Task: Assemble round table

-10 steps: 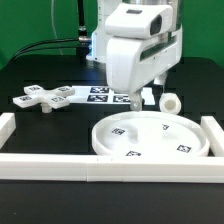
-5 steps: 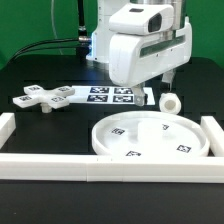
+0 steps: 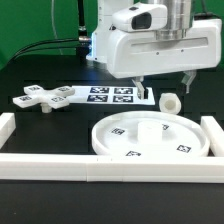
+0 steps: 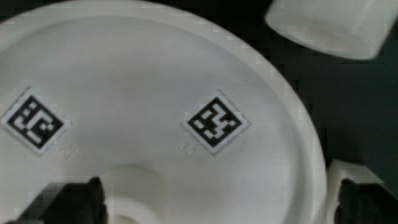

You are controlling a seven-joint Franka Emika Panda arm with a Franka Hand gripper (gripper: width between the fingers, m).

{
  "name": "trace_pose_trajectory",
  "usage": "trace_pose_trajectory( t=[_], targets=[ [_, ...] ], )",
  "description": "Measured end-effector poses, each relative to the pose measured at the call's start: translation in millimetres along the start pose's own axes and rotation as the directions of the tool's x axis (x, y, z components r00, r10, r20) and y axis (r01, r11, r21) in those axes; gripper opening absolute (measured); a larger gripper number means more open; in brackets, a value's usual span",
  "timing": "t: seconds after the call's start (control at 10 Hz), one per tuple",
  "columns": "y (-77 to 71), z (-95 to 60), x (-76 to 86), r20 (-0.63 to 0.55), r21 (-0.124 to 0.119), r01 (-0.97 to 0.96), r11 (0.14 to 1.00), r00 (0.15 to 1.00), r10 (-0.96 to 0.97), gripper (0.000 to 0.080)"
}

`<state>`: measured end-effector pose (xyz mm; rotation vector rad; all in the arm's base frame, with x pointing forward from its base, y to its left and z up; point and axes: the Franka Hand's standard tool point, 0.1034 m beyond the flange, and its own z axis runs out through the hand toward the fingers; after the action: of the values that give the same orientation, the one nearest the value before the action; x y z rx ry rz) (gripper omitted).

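Observation:
The large white rimmed disc (image 3: 150, 136) lies flat near the front of the table, with its central hub (image 3: 150, 127) facing up. It fills the wrist view (image 4: 160, 100), where two tags show. The short cylinder leg (image 3: 170, 102) lies just behind the disc and also shows in the wrist view (image 4: 338, 25). The cross-shaped foot (image 3: 45, 97) lies at the exterior view's left. My gripper (image 3: 162, 84) hangs above the disc's far edge, close to the leg. It is open and empty, and its dark fingertips (image 4: 71, 203) frame the disc in the wrist view.
The marker board (image 3: 108, 95) lies behind the disc, between the foot and the leg. White border rails run along the front (image 3: 100, 166), the left (image 3: 8, 126) and the right (image 3: 213, 131). Black cables hang at the back.
My gripper has shifted toward the exterior view's right and turned about its axis, so both fingers now show spread side by side. The parts have not moved.

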<state>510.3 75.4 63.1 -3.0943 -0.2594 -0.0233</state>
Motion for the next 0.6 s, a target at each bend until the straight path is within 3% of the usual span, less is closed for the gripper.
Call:
trace_pose_trajectory(
  t=[0.3, 0.6],
  targets=[
    [-16.9, 7.9, -5.2, -0.005, 0.027, -0.244, 0.969, 0.97, 0.245, 0.0649],
    [-21.2, 8.1, -5.2, 0.011, 0.054, -0.416, 0.908, 0.909, 0.416, 0.0649]
  ],
)
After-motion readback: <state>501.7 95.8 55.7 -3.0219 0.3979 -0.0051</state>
